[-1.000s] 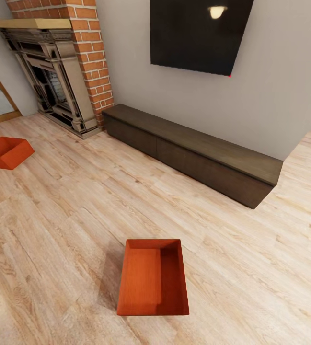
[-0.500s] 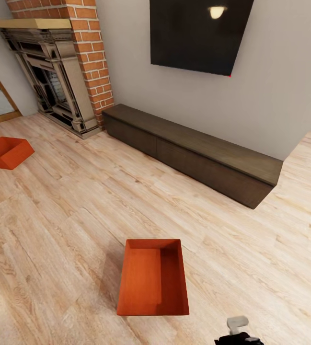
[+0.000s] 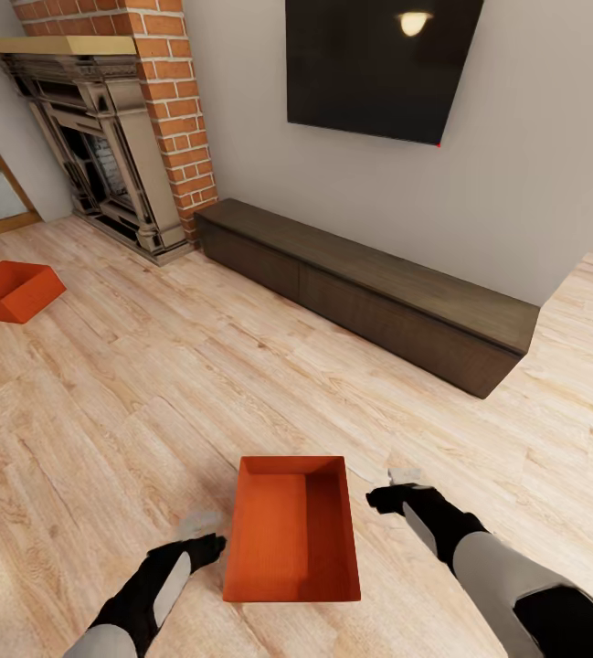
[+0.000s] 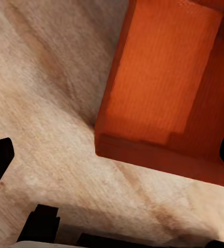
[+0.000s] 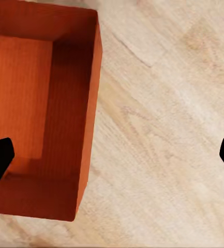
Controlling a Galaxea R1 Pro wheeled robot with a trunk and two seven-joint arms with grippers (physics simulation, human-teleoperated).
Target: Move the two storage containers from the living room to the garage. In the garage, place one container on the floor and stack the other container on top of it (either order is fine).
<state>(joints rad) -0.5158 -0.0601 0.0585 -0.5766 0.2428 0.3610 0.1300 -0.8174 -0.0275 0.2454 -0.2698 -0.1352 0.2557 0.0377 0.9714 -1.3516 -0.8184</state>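
Flanking: the near storage container (image 3: 291, 530), left gripper (image 3: 203, 535) and right gripper (image 3: 393, 490) on either side, neither touching it
Left gripper: fingers spread wide, empty
Right gripper: fingers spread wide, empty
Near container: on the wood plank floor (image 3: 104, 411), open side up
Far container (image 3: 11, 291): well apart, near the brick fireplace (image 3: 118, 128)

Far storage container (image 3: 11, 291) cut by the head view's edge

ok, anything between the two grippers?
Yes: head view shows the near bin on the floor between the left gripper and right gripper.
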